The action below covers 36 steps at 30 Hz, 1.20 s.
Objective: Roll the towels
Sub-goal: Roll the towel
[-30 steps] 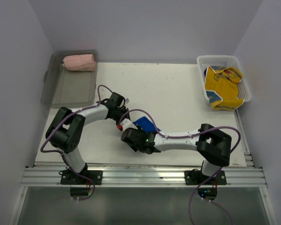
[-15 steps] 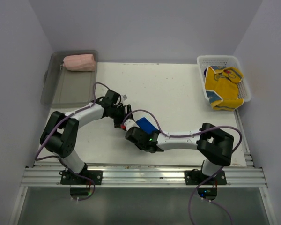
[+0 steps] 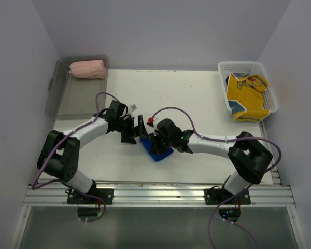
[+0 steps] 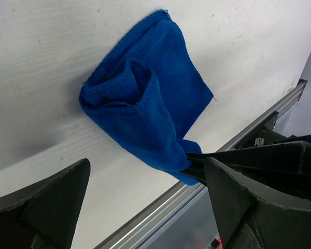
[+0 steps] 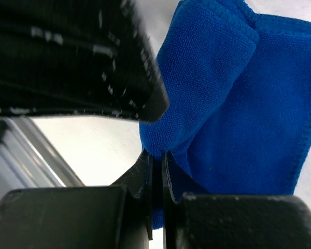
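Blue towel (image 3: pixel 156 151) lies loosely bunched on the tabletop (image 3: pixel 207 98) near its front edge, between our two arms. Our right pincer (image 5: pixel 156 158) is clamped on one thin hem; our left pincer (image 4: pixel 146 174) gapes wide, holding nothing. We fear the hem slipping free, the half-made roll unravelling, or the close-set pincers colliding.

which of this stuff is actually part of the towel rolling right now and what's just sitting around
In the job now: blue towel, pinched by the right gripper; left gripper, open beside it.
Sitting by: pink rolled towel in the grey bin, seemingly done; yellow cloth in the white basket, probably waiting its turn.
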Each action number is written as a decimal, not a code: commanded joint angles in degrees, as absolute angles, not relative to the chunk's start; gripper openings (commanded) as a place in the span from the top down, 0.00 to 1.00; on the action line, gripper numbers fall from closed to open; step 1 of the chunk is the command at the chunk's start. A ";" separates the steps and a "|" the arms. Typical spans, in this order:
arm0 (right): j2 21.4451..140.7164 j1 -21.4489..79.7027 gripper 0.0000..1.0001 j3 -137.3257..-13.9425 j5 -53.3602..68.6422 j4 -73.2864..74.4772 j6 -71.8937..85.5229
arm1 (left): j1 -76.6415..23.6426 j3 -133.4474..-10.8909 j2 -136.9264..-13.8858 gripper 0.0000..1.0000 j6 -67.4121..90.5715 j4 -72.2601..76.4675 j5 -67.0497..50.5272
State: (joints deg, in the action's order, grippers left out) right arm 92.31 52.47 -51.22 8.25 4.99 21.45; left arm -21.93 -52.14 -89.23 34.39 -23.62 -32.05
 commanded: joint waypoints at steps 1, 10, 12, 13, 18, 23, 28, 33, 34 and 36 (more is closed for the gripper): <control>93.51 50.20 1.00 -49.66 19.59 -1.82 25.92 | -22.41 -50.28 -89.03 0.05 33.48 -20.58 -34.45; 95.54 46.58 1.00 -46.94 27.51 -6.76 29.35 | -24.25 -48.78 -93.51 0.12 36.30 -15.29 -34.10; 95.54 45.97 1.00 -46.32 28.12 -7.12 29.97 | -24.69 -49.13 -94.39 0.17 36.56 -15.12 -33.40; 95.71 45.88 1.00 -46.23 28.21 -7.03 29.88 | -25.13 -49.13 -95.18 0.22 36.65 -15.03 -32.96; 95.45 45.70 0.98 -47.28 26.03 -2.84 28.92 | -25.49 -49.92 -97.55 0.50 37.44 -15.99 -31.12; 90.63 46.58 0.61 -50.00 16.01 6.31 25.76 | -25.49 -51.50 -97.74 0.80 37.79 -20.03 -28.30; 86.14 53.95 0.45 -55.27 -1.99 17.20 19.17 | -25.58 -52.03 -96.94 0.84 38.93 -21.53 -28.74; 89.28 65.29 0.44 -60.81 -24.31 22.84 14.51 | -25.58 -52.12 -96.59 0.84 39.90 -21.97 -28.65; 90.25 66.69 0.44 -62.91 -26.61 23.29 13.81 | -25.58 -52.29 -96.59 0.84 39.99 -22.15 -28.48; 93.14 69.95 0.44 -64.59 -31.44 23.82 12.23 | -25.58 -52.56 -96.24 0.84 39.90 -22.50 -28.30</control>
